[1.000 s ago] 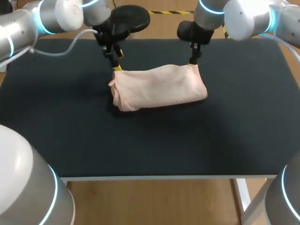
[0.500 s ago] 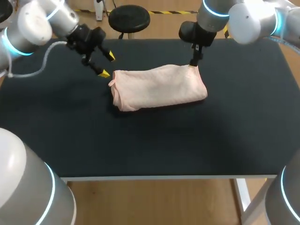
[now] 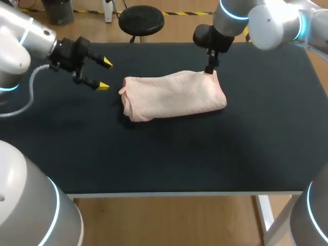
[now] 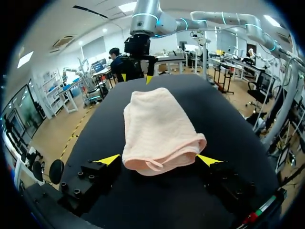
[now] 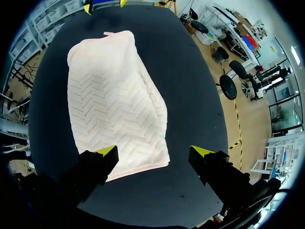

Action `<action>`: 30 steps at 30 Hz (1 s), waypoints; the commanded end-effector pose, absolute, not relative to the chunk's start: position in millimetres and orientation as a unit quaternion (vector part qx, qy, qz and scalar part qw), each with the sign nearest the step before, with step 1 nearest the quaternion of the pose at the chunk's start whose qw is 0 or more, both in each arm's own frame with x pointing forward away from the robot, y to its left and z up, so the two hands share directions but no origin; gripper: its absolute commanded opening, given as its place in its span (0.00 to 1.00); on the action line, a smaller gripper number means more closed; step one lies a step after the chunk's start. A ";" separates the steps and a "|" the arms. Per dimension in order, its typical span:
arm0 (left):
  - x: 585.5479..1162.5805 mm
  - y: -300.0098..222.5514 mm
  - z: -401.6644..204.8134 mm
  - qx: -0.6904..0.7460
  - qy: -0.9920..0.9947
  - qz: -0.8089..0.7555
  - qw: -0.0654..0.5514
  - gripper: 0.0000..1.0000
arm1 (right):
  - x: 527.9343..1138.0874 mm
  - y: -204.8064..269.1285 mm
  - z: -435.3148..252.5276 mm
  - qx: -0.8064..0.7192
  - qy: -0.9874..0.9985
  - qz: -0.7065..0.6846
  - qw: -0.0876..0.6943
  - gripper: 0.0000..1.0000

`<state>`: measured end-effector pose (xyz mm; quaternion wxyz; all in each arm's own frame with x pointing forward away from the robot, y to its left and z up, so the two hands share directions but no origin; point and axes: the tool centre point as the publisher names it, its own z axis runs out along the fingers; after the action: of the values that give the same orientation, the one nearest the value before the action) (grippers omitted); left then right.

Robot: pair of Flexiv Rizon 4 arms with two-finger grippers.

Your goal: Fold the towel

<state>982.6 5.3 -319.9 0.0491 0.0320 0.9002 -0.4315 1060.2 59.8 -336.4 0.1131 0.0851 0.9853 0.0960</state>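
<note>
The pink towel (image 3: 173,95) lies folded into a thick oblong on the black table top. My left gripper (image 3: 104,75) hovers open a short way to the towel's left, apart from it, its yellow tips pointing at it. From the left wrist the towel (image 4: 159,129) stretches ahead of the open gripper (image 4: 158,160), whose fingers hold nothing. My right gripper (image 3: 209,70) stands at the towel's far right corner. In the right wrist view it (image 5: 153,151) is open above the towel's end (image 5: 112,109), one finger over the cloth, the other over bare table.
The black mat (image 3: 256,128) covers the whole table, with wide bare stretches in front of the towel and to both sides. Its front edge (image 3: 179,193) runs across the near side. My right gripper (image 4: 136,77) shows beyond the towel in the left wrist view.
My left gripper has drawn back leftward from the towel's far left corner, tilted and stands open. The right gripper has stayed at the far right corner. The towel has not shifted.
</note>
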 end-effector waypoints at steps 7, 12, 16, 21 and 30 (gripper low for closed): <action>964.2 16.5 -319.8 -0.027 0.900 -0.424 0.096 1.00 | 1051.8 64.2 -331.8 0.054 0.990 0.054 0.122 1.00; 964.2 16.5 -319.8 -0.027 0.900 -0.424 0.096 1.00 | 1051.8 64.2 -331.8 0.054 0.990 0.054 0.122 1.00; 964.2 16.5 -319.8 -0.027 0.900 -0.424 0.096 1.00 | 1051.8 64.2 -331.8 0.054 0.990 0.054 0.122 1.00; 964.2 16.5 -319.8 -0.027 0.900 -0.424 0.096 1.00 | 1051.8 64.2 -331.8 0.054 0.990 0.054 0.122 1.00; 964.2 16.5 -319.8 -0.027 0.900 -0.424 0.096 1.00 | 1051.8 64.2 -331.8 0.054 0.990 0.054 0.122 1.00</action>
<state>964.3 16.6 -319.4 0.0957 -0.0274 0.9005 -0.4232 1051.9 64.6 -333.1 0.1226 0.0538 0.9894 0.0556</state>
